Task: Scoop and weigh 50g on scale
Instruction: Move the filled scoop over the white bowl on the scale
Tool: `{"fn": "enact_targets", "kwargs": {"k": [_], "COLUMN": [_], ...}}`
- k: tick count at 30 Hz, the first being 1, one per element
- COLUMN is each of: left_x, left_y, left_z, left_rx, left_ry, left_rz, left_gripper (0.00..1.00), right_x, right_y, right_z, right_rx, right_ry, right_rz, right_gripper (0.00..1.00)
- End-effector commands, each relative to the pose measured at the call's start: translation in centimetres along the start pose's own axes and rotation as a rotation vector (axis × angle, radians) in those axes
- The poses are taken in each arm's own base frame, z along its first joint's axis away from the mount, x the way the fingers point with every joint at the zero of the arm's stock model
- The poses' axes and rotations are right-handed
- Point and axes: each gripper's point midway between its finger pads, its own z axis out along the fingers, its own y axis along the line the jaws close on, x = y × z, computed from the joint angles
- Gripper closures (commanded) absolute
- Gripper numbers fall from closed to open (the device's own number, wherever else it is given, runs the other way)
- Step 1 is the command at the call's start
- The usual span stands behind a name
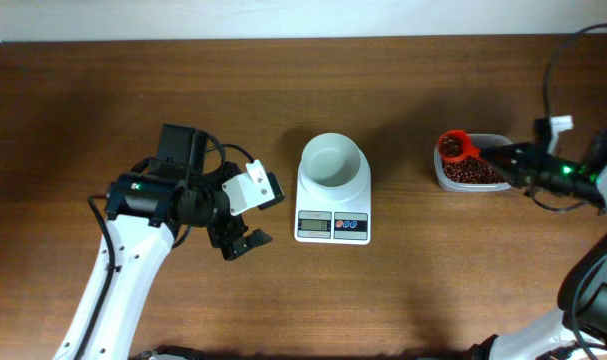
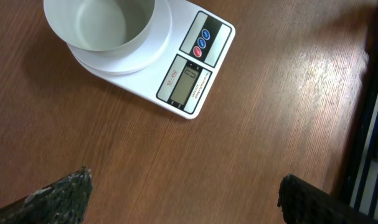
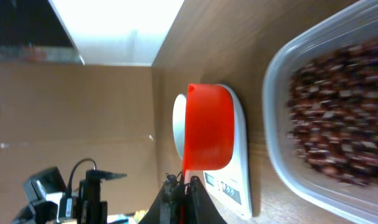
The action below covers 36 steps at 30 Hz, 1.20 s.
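The white scale (image 1: pixel 333 218) with its grey display and blue and red buttons carries a round white bowl (image 1: pixel 332 160), which looks empty (image 2: pixel 100 23). My right gripper (image 1: pixel 503 158) is shut on the handle of a red scoop (image 1: pixel 453 146), holding it over the left end of the clear tub of red beans (image 1: pixel 473 176); beans show inside the scoop. In the right wrist view the scoop (image 3: pixel 207 134) hangs in front of the scale (image 3: pixel 238 180). My left gripper (image 1: pixel 241 240) stands open above bare wood left of the scale, nothing between its fingertips (image 2: pixel 67 193).
Dark cables (image 1: pixel 558 60) trail over the table's right end near the right arm. The table's edge and dark frame show at the right of the left wrist view (image 2: pixel 372 124). A white board stands beyond the table's far side (image 3: pixel 70 118).
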Motion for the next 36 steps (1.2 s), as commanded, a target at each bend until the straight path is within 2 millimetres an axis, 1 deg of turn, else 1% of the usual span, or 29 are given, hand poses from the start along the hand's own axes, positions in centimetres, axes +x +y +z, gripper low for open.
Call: {"fn": "enact_targets", "kwargs": {"k": [1,3,6,9,14,15,16,17,19,20,21,23,24,26,27,28,29,30,31,32,33,34,35,36], "left_x": [-0.3,-0.3,-0.3,-0.3,-0.3,-0.3,-0.3,-0.3,-0.3,-0.3,-0.3,-0.3,-0.3,-0.3,-0.3,-0.3,-0.3,-0.3,-0.3,-0.3,-0.3,-0.3,-0.3,-0.3], "left_y": [-0.3,-0.3,-0.3,-0.3,-0.3,-0.3,-0.3,-0.3,-0.3,-0.3,-0.3,-0.3,-0.3,-0.3,-0.3,-0.3,-0.3,-0.3,-0.3,-0.3,-0.3,-0.3,-0.3,-0.3], "left_z": [0.1,0.1,0.1,0.1,0.1,0.1,0.1,0.1,0.1,0.1,0.1,0.1,0.1,0.1,0.1,0.1,0.1,0.1,0.1,0.1,0.1,0.1,0.1,0.1], "left_rx": [0.013,0.013,0.013,0.013,0.013,0.013,0.013,0.013,0.013,0.013,0.013,0.013,0.013,0.013,0.013,0.013,0.013,0.013,0.013,0.013,0.013,0.013,0.013,0.013], "left_ry": [-0.014,-0.014,-0.014,-0.014,-0.014,-0.014,-0.014,-0.014,-0.014,-0.014,-0.014,-0.014,-0.014,-0.014,-0.014,-0.014,-0.014,-0.014,-0.014,-0.014,-0.014,-0.014,-0.014,-0.014], "left_rz": [0.019,0.019,0.019,0.019,0.019,0.019,0.019,0.018,0.019,0.019,0.019,0.019,0.019,0.019,0.019,0.019,0.018,0.019,0.019,0.019,0.019,0.019,0.018,0.019], "left_gripper": [0.01,0.01,0.01,0.01,0.01,0.01,0.01,0.01,0.01,0.01,0.01,0.01,0.01,0.01,0.01,0.01,0.01,0.01,0.01,0.01,0.01,0.01,0.01,0.01], "right_x": [1.1,2.7,4.6,6.0,7.5,7.6,7.8,7.9,7.8,7.4,7.0,6.5,6.6,7.3,7.0,6.6,6.9,6.9,6.4,6.4,7.1,7.0,5.9,5.8], "right_y": [2.7,3.9,5.6,6.4,8.3,8.4,7.8,7.7,7.6,6.8,6.4,6.9,7.1,8.6,8.1,7.3,7.7,7.7,6.9,6.9,8.0,7.8,6.1,6.0], "right_z": [2.7,5.0,7.6,9.5,13.5,14.2,15.3,15.7,16.2,16.3,16.5,16.9,17.1,17.1,17.1,17.3,17.2,17.2,17.3,17.3,17.1,17.2,17.4,17.4], "right_rx": [-0.054,-0.081,-0.127,-0.136,-0.153,-0.138,-0.08,-0.067,-0.05,-0.001,0.022,-0.011,-0.02,-0.123,-0.095,-0.038,-0.072,-0.077,-0.019,-0.013,-0.102,-0.092,0.042,0.05], "right_ry": [0.076,0.151,0.235,0.294,0.375,0.381,0.38,0.381,0.374,0.356,0.337,0.322,0.324,0.348,0.338,0.323,0.332,0.332,0.317,0.315,0.336,0.333,0.299,0.295], "right_rz": [-0.064,-0.086,-0.121,-0.115,-0.146,-0.151,-0.168,-0.19,-0.212,-0.22,-0.249,-0.376,-0.414,-0.503,-0.505,-0.5,-0.52,-0.545,-0.512,-0.506,-0.578,-0.582,-0.481,-0.479], "right_gripper": [0.96,0.96,0.96,0.96,0.96,0.96,0.96,0.96,0.96,0.96,0.96,0.96,0.96,0.96,0.96,0.96,0.96,0.96,0.96,0.96,0.96,0.96,0.96,0.96]}}
